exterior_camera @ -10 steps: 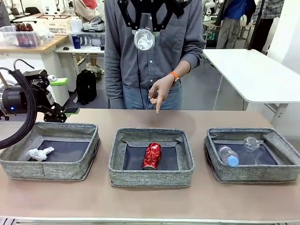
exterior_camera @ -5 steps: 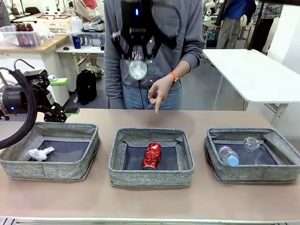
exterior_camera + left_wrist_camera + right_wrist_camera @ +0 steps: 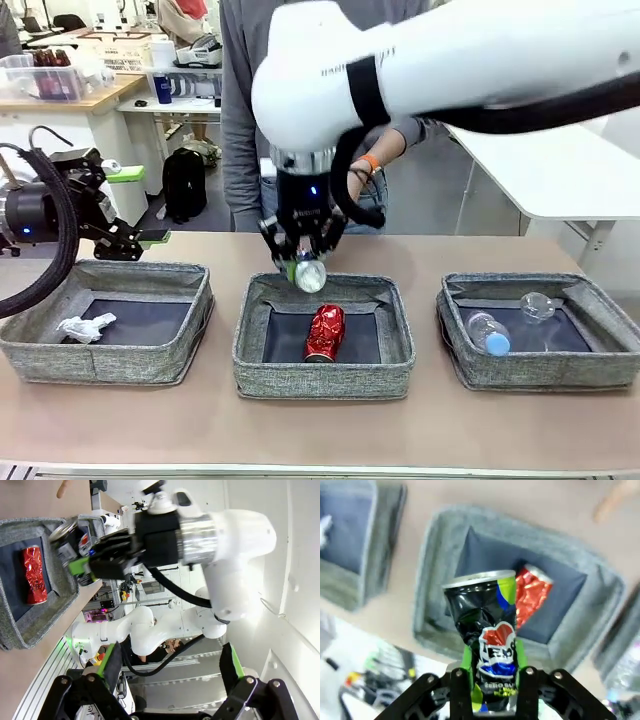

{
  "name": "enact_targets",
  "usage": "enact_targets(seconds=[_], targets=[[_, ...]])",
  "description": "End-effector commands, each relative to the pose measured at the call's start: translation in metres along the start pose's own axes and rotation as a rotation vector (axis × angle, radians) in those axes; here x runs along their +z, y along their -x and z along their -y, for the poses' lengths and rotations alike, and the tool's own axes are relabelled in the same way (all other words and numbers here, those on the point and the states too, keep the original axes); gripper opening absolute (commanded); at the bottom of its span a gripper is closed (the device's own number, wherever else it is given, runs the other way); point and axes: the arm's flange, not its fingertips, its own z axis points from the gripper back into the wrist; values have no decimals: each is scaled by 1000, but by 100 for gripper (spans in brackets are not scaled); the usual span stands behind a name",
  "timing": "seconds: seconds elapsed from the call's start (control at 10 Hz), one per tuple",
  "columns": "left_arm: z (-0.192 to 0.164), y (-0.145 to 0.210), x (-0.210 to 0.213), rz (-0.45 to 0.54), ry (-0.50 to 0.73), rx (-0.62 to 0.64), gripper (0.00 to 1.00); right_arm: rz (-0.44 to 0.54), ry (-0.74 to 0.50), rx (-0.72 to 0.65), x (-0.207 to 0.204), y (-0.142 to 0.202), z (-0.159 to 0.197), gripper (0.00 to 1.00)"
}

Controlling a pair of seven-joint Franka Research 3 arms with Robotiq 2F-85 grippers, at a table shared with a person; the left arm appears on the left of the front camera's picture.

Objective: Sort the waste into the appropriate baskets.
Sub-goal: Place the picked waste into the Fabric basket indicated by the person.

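We see a dark blue can [image 3: 486, 645], dented and crumpled, its silver rim toward the middle basket [image 3: 322, 377] and its printed side facing the wrist camera. The right gripper [image 3: 303, 262] clenches the can between its green pads [image 3: 466, 656], just above the far rim of the middle basket. In that basket lies a crushed red can [image 3: 324, 332] on the dark flat bottom. All three baskets are grey woven fabric with soft rolled rims. Left of the middle basket, another basket [image 3: 103, 358] contains a crumpled white paper wad [image 3: 85, 328]; right of it, the third basket [image 3: 545, 368] contains a clear blue-capped bottle [image 3: 487, 333] and a clear cup [image 3: 536, 305]. The white right arm reaches down across the middle. The left gripper [image 3: 167, 666] hangs off to the left of the middle basket, fingers spread apart, grasping nothing.
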Motion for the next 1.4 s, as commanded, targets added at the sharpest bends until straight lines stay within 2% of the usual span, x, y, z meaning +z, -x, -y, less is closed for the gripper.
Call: enact_targets(seconds=[0.0, 0.5, 0.6, 0.7, 0.8, 1.3], targets=[[4, 5, -5, 13, 13, 7, 100, -32, -28, 84, -2, 4, 11, 35], [4, 5, -5, 13, 13, 7, 100, -53, -32, 67, -2, -2, 15, 35], [4, 5, -5, 13, 13, 7, 100, -48, -51, 68, -2, -3, 16, 43], [4, 5, -5, 13, 13, 7, 100, -51, -60, 66, -2, -3, 16, 86], [4, 5, -5, 13, 13, 7, 100, -51, -63, 70, -2, -4, 15, 100], [4, 5, -5, 13, 13, 7, 100, -58, -70, 41, -1, -4, 19, 100]])
